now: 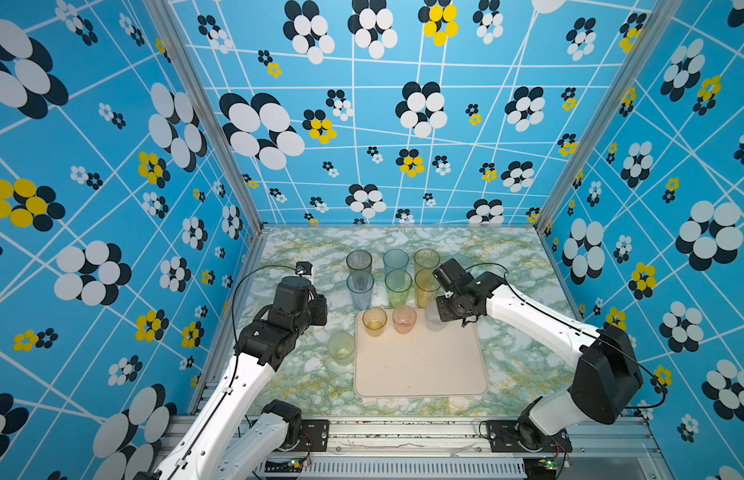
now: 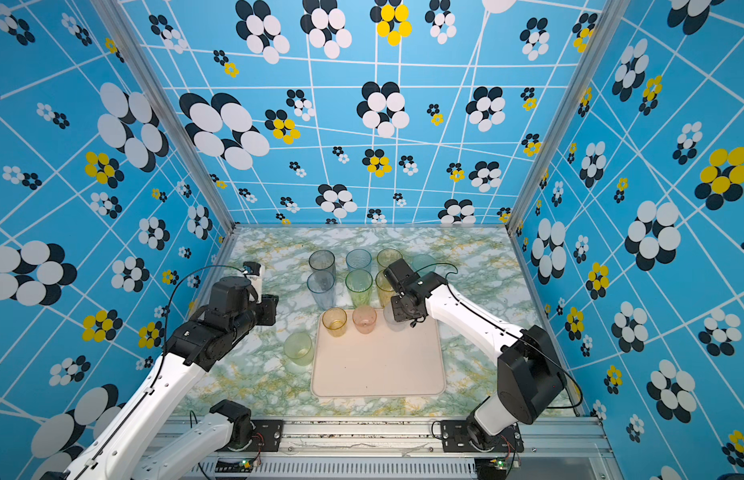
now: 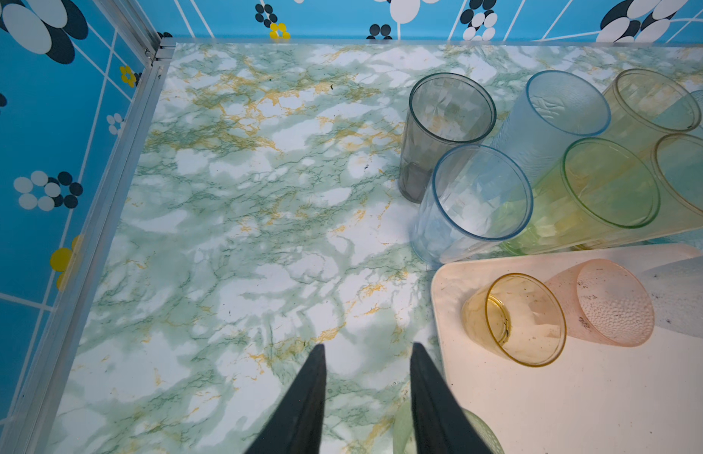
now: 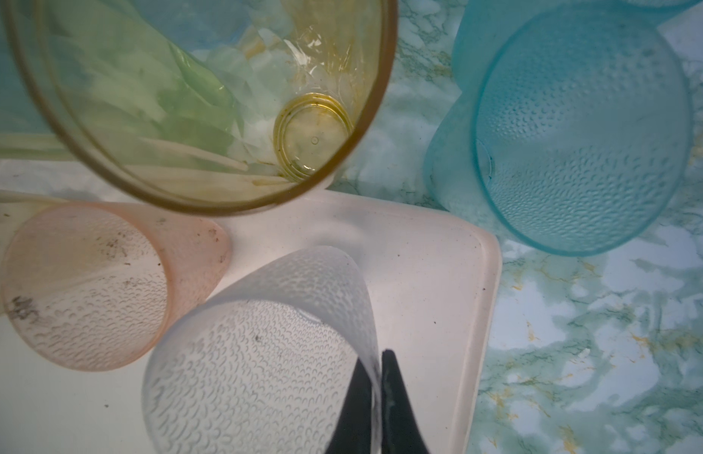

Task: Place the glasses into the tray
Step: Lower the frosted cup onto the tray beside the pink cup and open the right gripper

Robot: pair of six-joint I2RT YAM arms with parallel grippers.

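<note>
**Marble tabletop** (image 1: 507, 291): carries everything below.

**Cream tray** (image 1: 420, 365): lies toward my near edge, between my two arms.

**Tall tumblers** (image 1: 398, 286): stand upright in two rows on the tabletop, just behind the tray's far rim.

**Short tumblers:** inside the tray along its far edge are the amber tumbler (image 1: 374, 321), the pink tumbler (image 1: 404, 319) and the clear tumbler (image 4: 255, 353), the last at the far right corner. The pale green tumbler (image 1: 341, 348) stands on the tabletop just beside the tray's left rim.

**My right claw** (image 4: 381, 353): pinched on the clear tumbler's wall, one finger inside and one outside.

**My left claw** (image 3: 367, 348): parted, holding nothing, above bare tabletop.
</note>
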